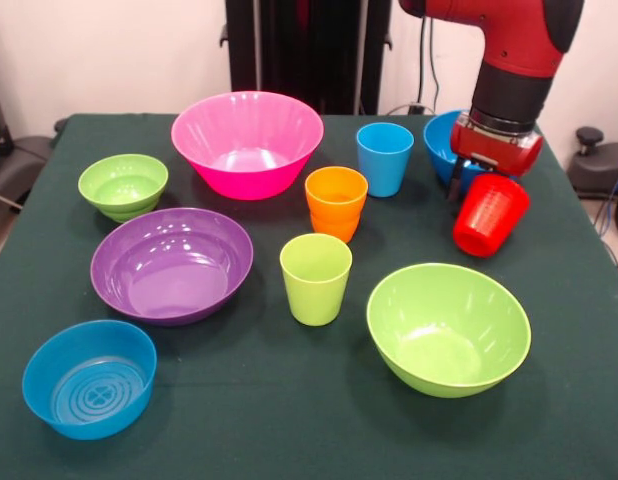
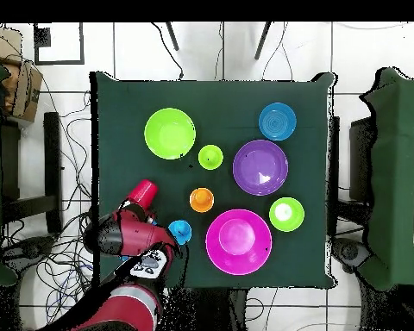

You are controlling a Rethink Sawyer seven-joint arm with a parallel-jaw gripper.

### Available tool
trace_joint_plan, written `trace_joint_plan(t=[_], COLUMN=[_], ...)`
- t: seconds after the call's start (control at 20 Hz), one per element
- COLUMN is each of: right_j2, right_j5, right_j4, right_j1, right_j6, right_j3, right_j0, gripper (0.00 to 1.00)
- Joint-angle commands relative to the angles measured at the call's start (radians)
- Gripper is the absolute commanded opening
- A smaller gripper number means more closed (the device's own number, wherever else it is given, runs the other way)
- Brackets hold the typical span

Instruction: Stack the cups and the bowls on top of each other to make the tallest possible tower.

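While the red cup [image 1: 489, 214] rested tilted by the open jaws of the gripper [image 1: 476, 178], on the bench [image 1: 289, 420] near the big green bowl [image 1: 448, 328], only the front view showed the blue bowl [image 1: 444, 143] behind the arm; overhead, the arm covered it.

Cups: orange [image 1: 336, 202], red [image 1: 489, 214], light blue [image 1: 384, 158], lime [image 1: 315, 278]. Bowls: pink [image 1: 247, 142], purple [image 1: 172, 264], two lime, two blue. Tabletop [image 1: 289, 420]: dark green.

Front view low across the table [image 1: 289, 440] toward the robot; overhead straight down, same tabletop
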Motion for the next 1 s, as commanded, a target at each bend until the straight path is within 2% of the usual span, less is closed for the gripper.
trace_joint_plan(t=[0.05, 0.95, 1.0], right_j2=[0.134, 0.019, 0.024], right_j5=[0.048, 0.033, 0.022], right_j4=[-0.042, -0.089, -0.092], right_j1=[0.024, 0.021, 0.020], right_j6=[0.114, 0.060, 0.073], right_j3=[0.041, -0.010, -0.008], right_j0=[-0.016, 0.079, 0.077], gripper=[1.00, 1.00, 0.00])
